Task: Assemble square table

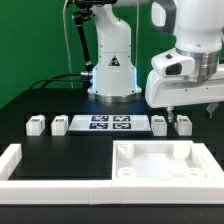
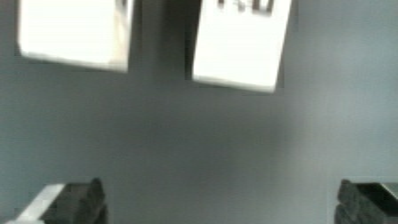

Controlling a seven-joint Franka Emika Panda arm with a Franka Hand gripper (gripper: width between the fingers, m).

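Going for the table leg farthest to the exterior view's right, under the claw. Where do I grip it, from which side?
Come straight down from above. The leg lies flat, tag up, so only its side faces are free. Close the open claw across its two long sides, near mid-length; the gap to the neighbouring leg looks wide enough for a finger.

Work surface: black table (image 1: pixel 60 145) (evenly lit, no strong shadows). Backdrop: plain green wall (image 1: pixel 30 35) behind it.
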